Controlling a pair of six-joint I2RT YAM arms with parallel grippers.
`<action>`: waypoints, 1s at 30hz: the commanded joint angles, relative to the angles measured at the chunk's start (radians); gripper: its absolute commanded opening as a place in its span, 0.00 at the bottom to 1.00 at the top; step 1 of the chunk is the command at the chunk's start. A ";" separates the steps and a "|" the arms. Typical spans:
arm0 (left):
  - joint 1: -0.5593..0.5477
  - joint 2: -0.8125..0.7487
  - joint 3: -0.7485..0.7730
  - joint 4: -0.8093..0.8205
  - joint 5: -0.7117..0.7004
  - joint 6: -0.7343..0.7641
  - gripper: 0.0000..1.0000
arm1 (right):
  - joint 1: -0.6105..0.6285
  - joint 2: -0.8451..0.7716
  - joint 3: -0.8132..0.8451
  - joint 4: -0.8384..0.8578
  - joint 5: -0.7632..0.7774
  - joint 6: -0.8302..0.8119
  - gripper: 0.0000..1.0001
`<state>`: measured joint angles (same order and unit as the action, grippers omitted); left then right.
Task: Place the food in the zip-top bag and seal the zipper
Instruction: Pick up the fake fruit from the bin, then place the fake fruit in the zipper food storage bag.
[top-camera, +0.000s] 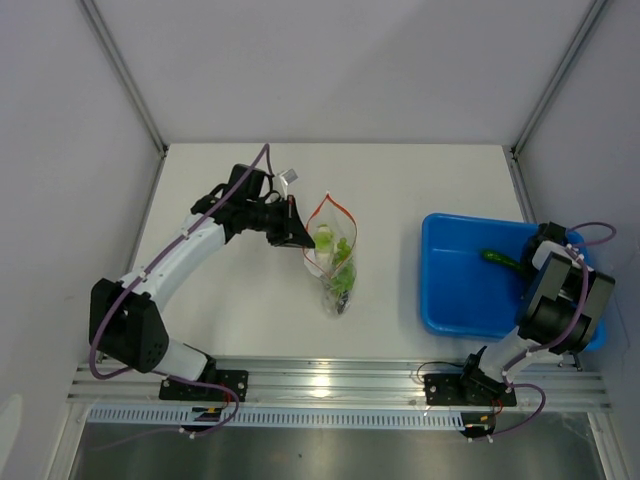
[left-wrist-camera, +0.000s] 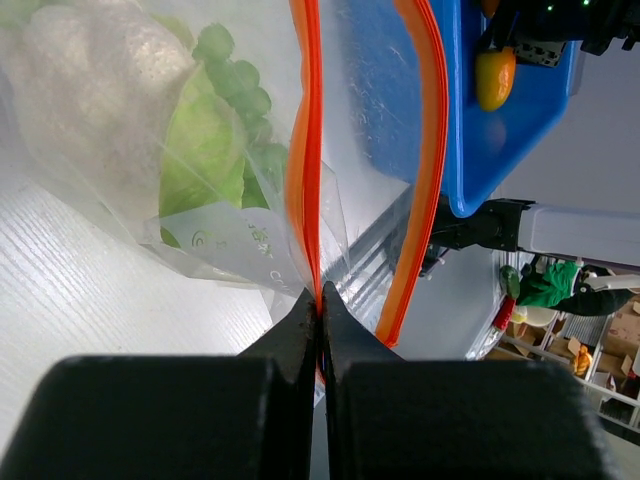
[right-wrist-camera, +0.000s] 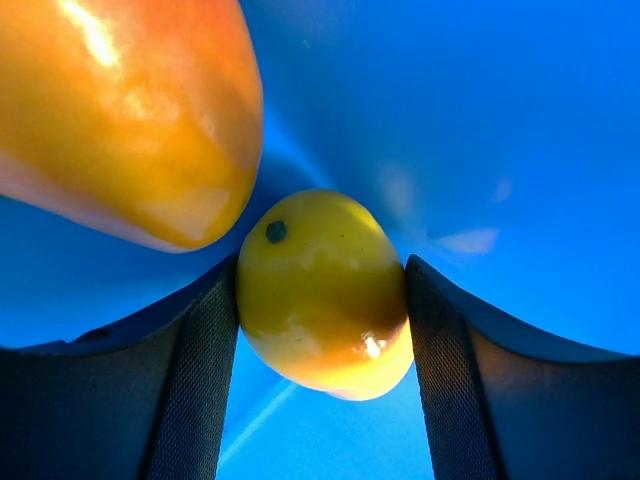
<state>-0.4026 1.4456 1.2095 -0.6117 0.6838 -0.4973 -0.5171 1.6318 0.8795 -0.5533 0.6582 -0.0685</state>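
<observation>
The small clear crinkly plastic zip-top bag (top-camera: 337, 262) hangs from the left tool over the white surface (top-camera: 420, 180) near its middle. Its mouth is toward the far side and its closed end toward the near side. Through the plastic show green leafy toy pieces (left-wrist-camera: 205, 160) and a cluster of small dark green round bits (left-wrist-camera: 240, 90).

The thin orange-red zipper strip (left-wrist-camera: 309, 150) is not sealed: its two halves stand apart, and from above they form an open loop. The left tool (left-wrist-camera: 320, 300) is pressed together on the left half of that strip, pinching it near the middle of the mouth's left side.

Well to the right sits the blue rectangular plastic tray (top-camera: 455, 290). The right tool (right-wrist-camera: 322, 300) reaches down into the tray's near right part, its two dark pads (right-wrist-camera: 195, 380) touching either side of a small glossy yellow toy fruit (right-wrist-camera: 320, 260). A larger glossy orange-yellow toy fruit (right-wrist-camera: 120, 110) lies just beside it on the left. A green elongated toy piece (top-camera: 498, 258) rests in the tray just left of the right wrist.
</observation>
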 joint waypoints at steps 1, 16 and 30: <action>0.008 0.012 0.008 0.026 0.020 -0.003 0.01 | 0.008 -0.038 -0.019 -0.008 -0.032 0.015 0.48; 0.008 0.036 0.022 0.020 0.026 0.000 0.01 | 0.219 -0.205 0.113 -0.137 -0.028 0.084 0.29; 0.007 0.070 0.088 -0.017 -0.015 0.002 0.01 | 0.620 -0.477 0.348 -0.229 -0.307 0.131 0.18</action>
<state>-0.4026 1.5097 1.2430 -0.6220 0.6792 -0.4969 0.0151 1.2247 1.1595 -0.7860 0.4713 0.0601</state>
